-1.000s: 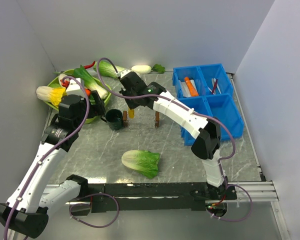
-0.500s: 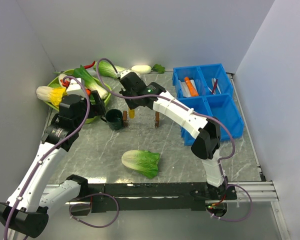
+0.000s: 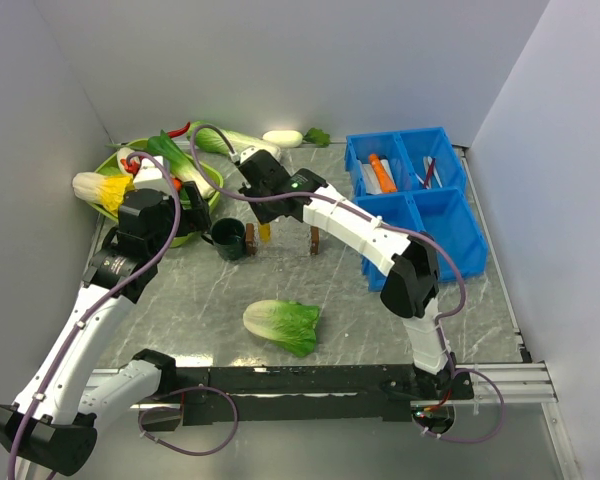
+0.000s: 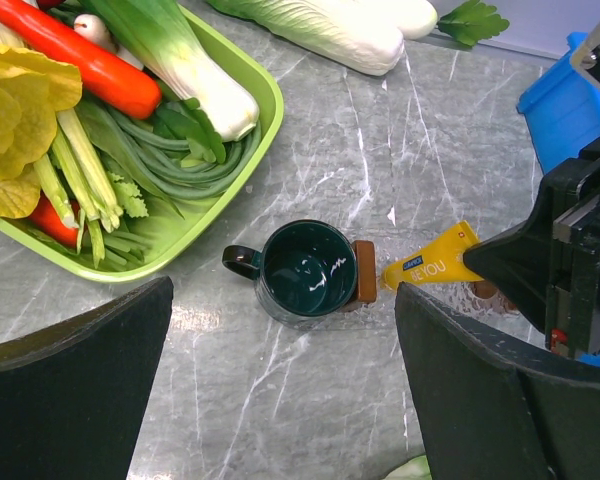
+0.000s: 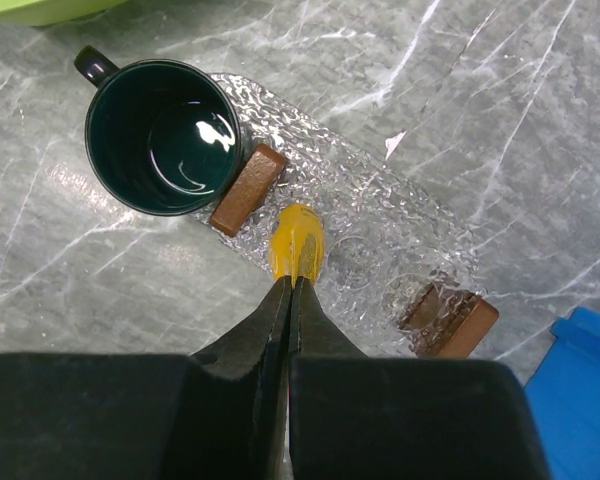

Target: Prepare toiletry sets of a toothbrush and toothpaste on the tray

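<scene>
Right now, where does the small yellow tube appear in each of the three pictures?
Top external: the small yellow tapered toothpaste tube sits left of centre, just right of the dark green mug.
Left wrist: right of centre, its tip pointing at the mug.
Right wrist: dead centre, pinched at its flat end by the right claw, with the mug at upper left.
Shared landmark: the mug beside the tube.

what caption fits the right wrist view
Right gripper holds small yellow toothpaste tube over clear textured tray beside dark green mug
</scene>
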